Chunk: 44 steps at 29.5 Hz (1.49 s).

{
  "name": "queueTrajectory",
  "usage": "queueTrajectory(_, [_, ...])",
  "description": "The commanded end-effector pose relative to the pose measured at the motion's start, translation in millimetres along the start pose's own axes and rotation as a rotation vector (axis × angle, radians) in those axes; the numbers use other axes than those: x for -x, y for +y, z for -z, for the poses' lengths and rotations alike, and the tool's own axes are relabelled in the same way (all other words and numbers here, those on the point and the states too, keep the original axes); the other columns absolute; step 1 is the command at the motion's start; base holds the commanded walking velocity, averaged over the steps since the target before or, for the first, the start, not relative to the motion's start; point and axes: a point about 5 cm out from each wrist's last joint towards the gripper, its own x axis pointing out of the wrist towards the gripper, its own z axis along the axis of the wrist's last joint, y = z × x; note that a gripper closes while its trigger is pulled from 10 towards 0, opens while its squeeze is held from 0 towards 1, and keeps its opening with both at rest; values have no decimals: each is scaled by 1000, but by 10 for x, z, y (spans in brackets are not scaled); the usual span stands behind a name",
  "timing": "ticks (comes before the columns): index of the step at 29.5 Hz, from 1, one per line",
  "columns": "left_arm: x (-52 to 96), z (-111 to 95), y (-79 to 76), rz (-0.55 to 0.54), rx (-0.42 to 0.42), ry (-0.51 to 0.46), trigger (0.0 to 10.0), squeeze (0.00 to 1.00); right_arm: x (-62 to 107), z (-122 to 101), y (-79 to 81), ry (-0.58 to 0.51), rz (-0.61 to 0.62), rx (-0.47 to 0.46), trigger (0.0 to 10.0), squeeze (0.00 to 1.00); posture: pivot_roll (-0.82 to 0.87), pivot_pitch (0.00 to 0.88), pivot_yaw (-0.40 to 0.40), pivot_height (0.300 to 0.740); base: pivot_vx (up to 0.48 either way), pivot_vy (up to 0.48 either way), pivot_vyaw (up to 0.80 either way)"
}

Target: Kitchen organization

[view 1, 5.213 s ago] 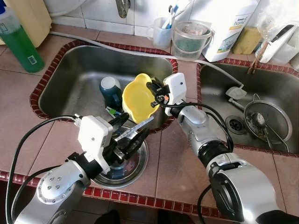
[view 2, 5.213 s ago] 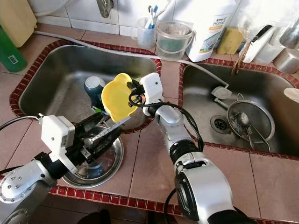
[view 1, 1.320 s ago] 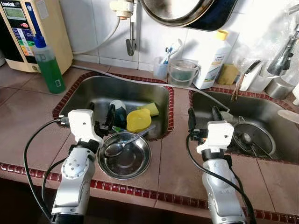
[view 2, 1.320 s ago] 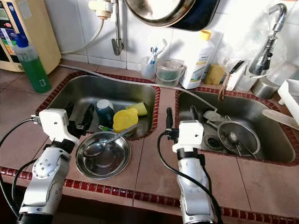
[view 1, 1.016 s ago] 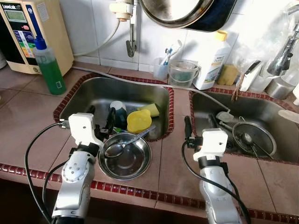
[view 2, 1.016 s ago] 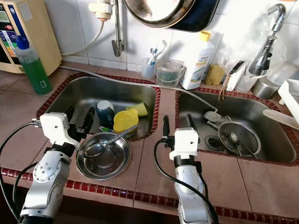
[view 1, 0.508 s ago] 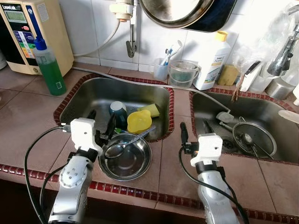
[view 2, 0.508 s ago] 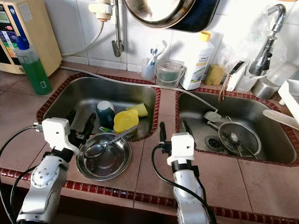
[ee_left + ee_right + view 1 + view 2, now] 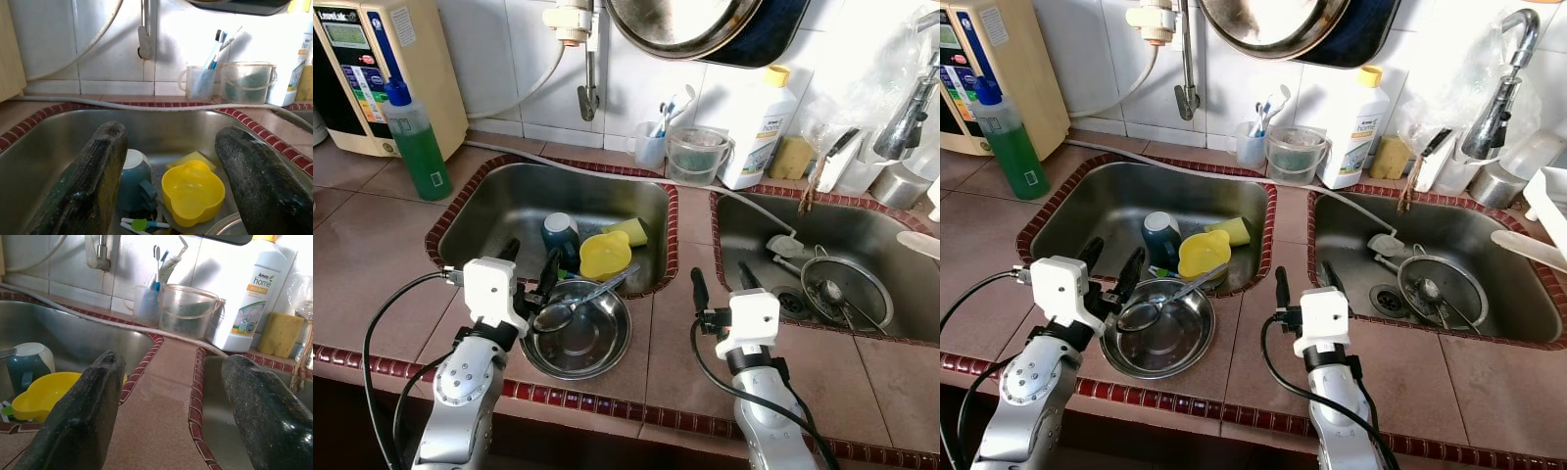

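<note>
Both grippers (image 9: 529, 264) (image 9: 719, 284) empty, parted.

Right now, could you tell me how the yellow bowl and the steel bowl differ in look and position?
The yellow bowl is opaque plastic with a wavy, lobed rim; the steel bowl is round, shiny metal and wider. The yellow bowl sits inside the left sink, while the steel bowl rests on the tiled counter edge in front of it. A spoon lies across the steel bowl; the yellow bowl looks empty. Both sit open side up.
</note>
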Motion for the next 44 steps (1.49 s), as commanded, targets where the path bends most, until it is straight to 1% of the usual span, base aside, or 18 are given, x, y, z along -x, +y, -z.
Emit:
queueTrajectory(1, [-10,-52,-31,30,-7,-15,10000,0,25,30,-18,12,2,-1,10000,0,-172,0,-32,740,0,0,0])
queueTrajectory(6, [-2,-83,-40,56,-17,-18,10000,0,30,31,-16,12,-2,-2,10000,0,-172,0,-31,740,0,0,0])
queueTrajectory(10, [29,-88,-77,93,-35,-14,10000,0,44,24,-15,9,-1,-8,10000,0,-175,0,-29,740,0,0,0])
queueTrajectory(15, [135,-37,-98,129,-38,13,10000,0,92,-16,-18,0,0,-33,10000,0,-186,0,-24,740,0,0,0])
queueTrajectory(20, [166,-59,-99,161,-51,20,10000,0,134,-61,-36,-10,-12,-34,10000,0,-189,5,-20,740,0,0,0])
queueTrajectory(22, [178,-86,-82,171,-53,20,10000,0,184,-96,-43,-14,-35,-39,10000,0,-187,14,-17,740,0,0,0])
queueTrajectory(26, [187,-106,-88,190,-58,20,10000,0,224,-134,-39,-18,-58,-49,10000,0,-185,21,-17,740,0,0,0])
queueTrajectory(28, [214,-135,-110,222,-58,21,10000,0,275,-173,-27,-12,-93,-54,10000,0,-183,40,-17,740,0,0,0])
queueTrajectory(32, [214,-142,-129,240,-68,21,10000,0,317,-147,-24,6,-110,-59,10000,0,-176,48,-22,740,0,0,0])
queueTrajectory(35, [213,-160,-130,250,-69,22,10000,0,363,-144,4,25,-140,-79,10000,0,-170,70,-25,740,0,0,0])
queueTrajectory(38, [244,-182,-126,260,-69,30,10000,0,429,-190,72,38,-205,-105,10000,0,-162,97,-29,740,0,0,0])
queueTrajectory(44, [291,-205,-114,273,-76,40,10000,0,497,-206,126,53,-258,-120,10000,0,-151,121,-29,740,0,0,0])
